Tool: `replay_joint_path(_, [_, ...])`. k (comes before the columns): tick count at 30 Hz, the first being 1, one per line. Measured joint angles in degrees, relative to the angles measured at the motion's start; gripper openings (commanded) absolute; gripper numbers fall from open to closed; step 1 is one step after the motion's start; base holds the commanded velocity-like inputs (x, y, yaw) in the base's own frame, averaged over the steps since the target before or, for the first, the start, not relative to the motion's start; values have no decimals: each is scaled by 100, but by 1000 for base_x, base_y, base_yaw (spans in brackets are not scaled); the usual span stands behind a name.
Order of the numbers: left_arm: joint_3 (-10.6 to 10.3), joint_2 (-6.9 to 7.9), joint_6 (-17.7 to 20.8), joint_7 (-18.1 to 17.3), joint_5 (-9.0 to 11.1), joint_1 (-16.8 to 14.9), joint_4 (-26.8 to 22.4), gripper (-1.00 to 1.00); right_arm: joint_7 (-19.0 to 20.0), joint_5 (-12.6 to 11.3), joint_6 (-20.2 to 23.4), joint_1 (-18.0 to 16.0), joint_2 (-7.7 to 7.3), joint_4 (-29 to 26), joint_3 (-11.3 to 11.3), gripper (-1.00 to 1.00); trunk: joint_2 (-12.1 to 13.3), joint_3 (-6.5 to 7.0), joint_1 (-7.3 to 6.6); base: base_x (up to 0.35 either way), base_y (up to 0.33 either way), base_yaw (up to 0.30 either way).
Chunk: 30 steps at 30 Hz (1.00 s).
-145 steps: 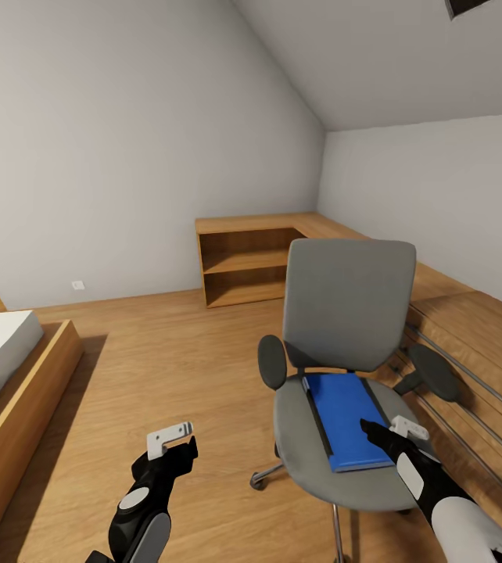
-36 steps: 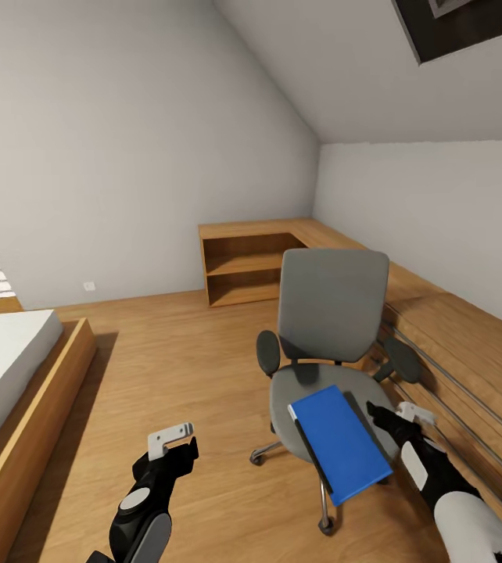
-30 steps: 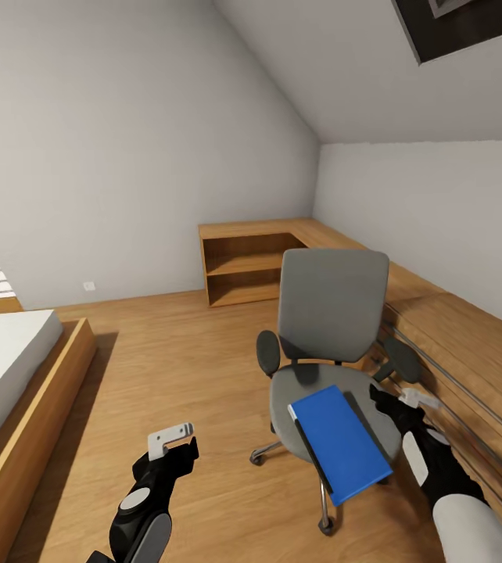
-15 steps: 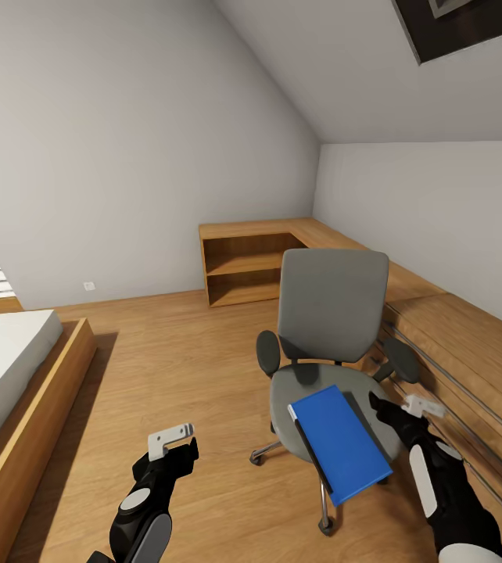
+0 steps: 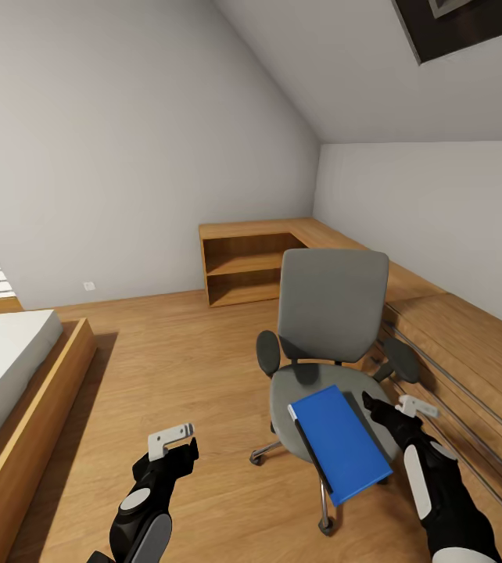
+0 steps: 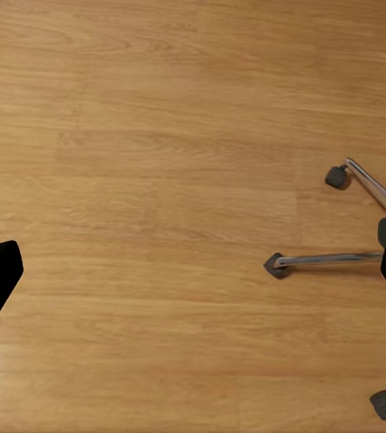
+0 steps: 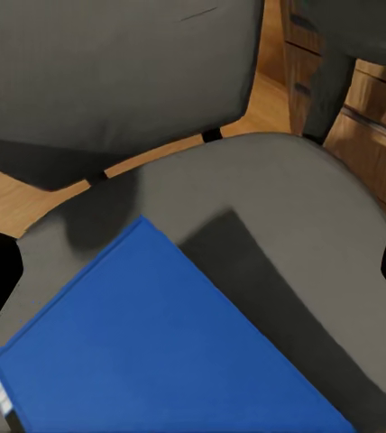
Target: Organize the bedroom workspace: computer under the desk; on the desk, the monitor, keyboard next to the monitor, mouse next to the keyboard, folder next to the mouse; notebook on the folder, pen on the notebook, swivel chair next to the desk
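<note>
The folder (image 5: 339, 444) is lying flat on the seat of the swivel chair (image 5: 333, 313), in the lower right of the head view; its long axis is running from upper left to lower right of that frame, and its near corner is jutting past the seat's front edge, so part of it is hanging over the floor (image 5: 188, 367). The right gripper (image 5: 388, 412) is sitting just to the right of the folder, near its upper right long edge, apart from it; its fingers are spread, and in the right wrist view the dark fingertips are showing at both side edges with the folder (image 7: 157, 347) and grey seat between them; nothing is being pinched. The left gripper (image 5: 174, 444) is hanging well to the left of the chair, over bare floor; in the left wrist view its tips are likewise wide apart, with the chair's chrome legs and casters (image 6: 337, 176) showing at the right side. The right arm is plainly the nearer one; my judgement is that the coming grasp turns on closing across the folder's right-hand edge, or on its overhanging corner.

As for containers, the open wooden shelf unit (image 5: 247, 270) at the frame's centre is standing with both compartments bare; the bed (image 5: 16, 367) is at the left edge.
</note>
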Motion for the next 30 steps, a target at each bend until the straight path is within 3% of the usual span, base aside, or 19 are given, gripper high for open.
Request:
replay_joint_path(6, [-1,2,0,-2,0,0,0,100,5,0,-7,1,19,-18,-1,100,0,0,0,0,0,0])
replay_joint_path(16, [7,8,-3,-1,0,0,7,100,2,0,-26,2,56,-22,-12,100,0,0,2,-198,259,-20])
replay_joint_path(30, [7,8,-2,-3,0,-1,6,100,-4,0,-28,2,57,-8,-18,100,0,14,2,-220,266,-219])
